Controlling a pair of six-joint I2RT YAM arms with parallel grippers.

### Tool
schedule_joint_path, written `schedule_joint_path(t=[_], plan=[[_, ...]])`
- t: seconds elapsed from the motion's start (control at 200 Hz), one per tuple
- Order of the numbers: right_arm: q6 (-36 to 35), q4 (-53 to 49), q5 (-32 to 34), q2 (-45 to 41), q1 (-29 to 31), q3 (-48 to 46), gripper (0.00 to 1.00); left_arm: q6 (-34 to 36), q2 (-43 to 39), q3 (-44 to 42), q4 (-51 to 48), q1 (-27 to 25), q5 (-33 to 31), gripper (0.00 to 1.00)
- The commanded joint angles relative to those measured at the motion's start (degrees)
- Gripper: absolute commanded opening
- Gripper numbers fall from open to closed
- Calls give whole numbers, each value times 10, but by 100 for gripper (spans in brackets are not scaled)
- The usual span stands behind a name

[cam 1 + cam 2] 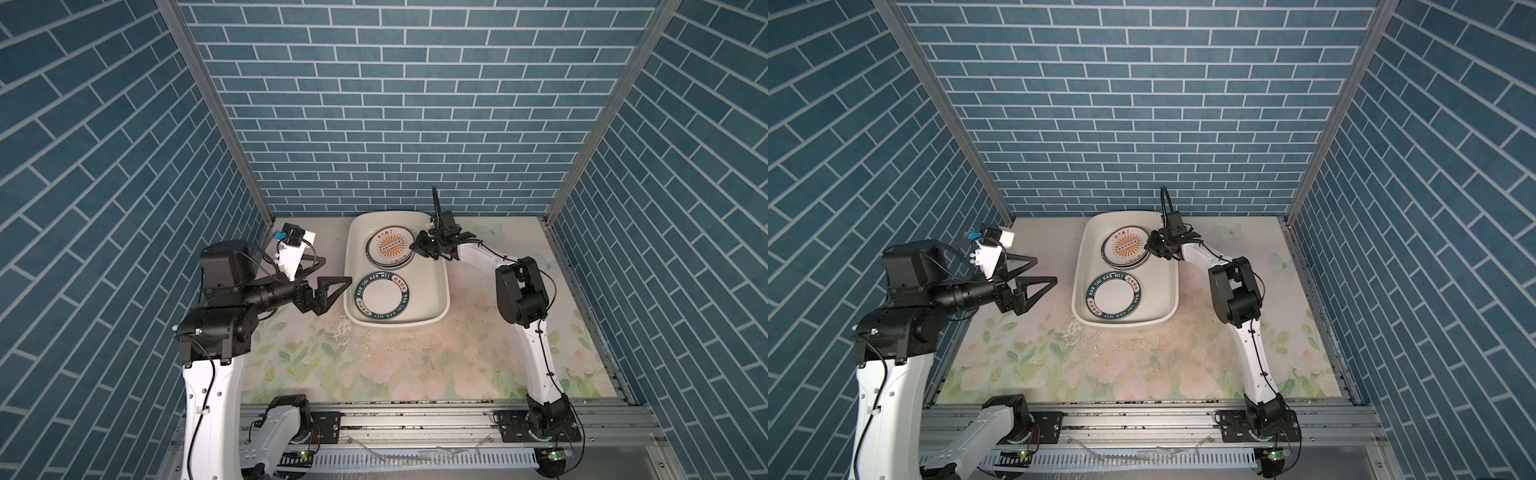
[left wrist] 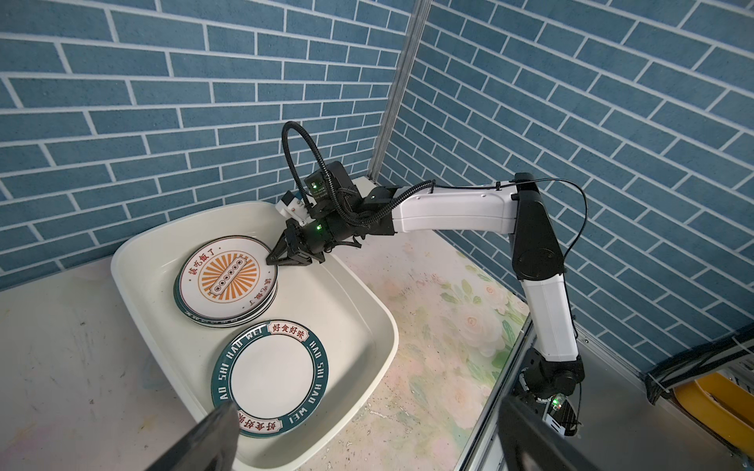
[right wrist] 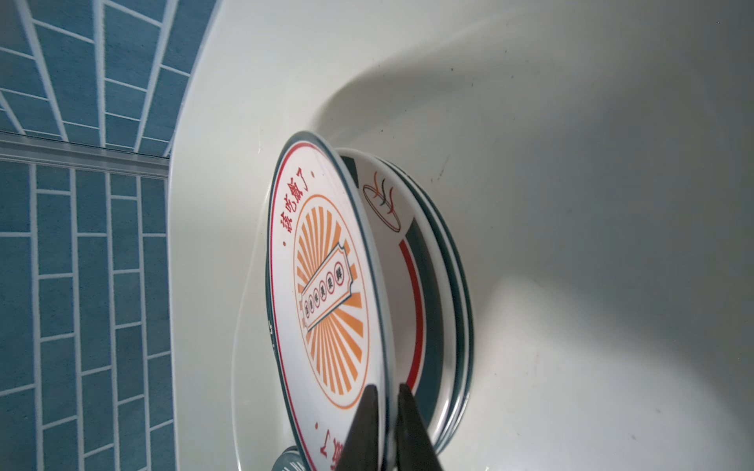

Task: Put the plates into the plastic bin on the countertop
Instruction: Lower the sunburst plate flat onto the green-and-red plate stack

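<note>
- The left pincer (image 1: 337,270) is being held up nearest the camera, just left of the bin (image 1: 430,286), its jaws being held wide apart with nothing between them.
- The bin is being carried by the flowered surface (image 1: 415,365), close to the back wall (image 1: 374,124).
- The rim of the sunburst plate (image 1: 388,248) is being gripped by the right pincer (image 3: 386,397), its jaws being pressed shut on it from the bin's right side.
- That plate is being supported on a stack (image 3: 432,293) of plates in the bin's far half; in the right wrist view its gripped edge is being held slightly clear of the plate beneath.
- A lettered plate (image 1: 382,297) is lying flat in the bin's near half, just beside the stack.
</note>
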Motion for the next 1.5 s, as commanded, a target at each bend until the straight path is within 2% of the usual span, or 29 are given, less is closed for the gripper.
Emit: schedule_joint_path(t=[0.0,0.48,1.495], plan=[[15,-5,1,-8,2,-13,12,-1,-1,1,7,4,12,100],[14,-10,0,-21,2,-33,22,-2,-4,1,8,4,13,99],[12,-31,-5,-52,3,-67,27,-10,-4,-1,17,4,22,100]])
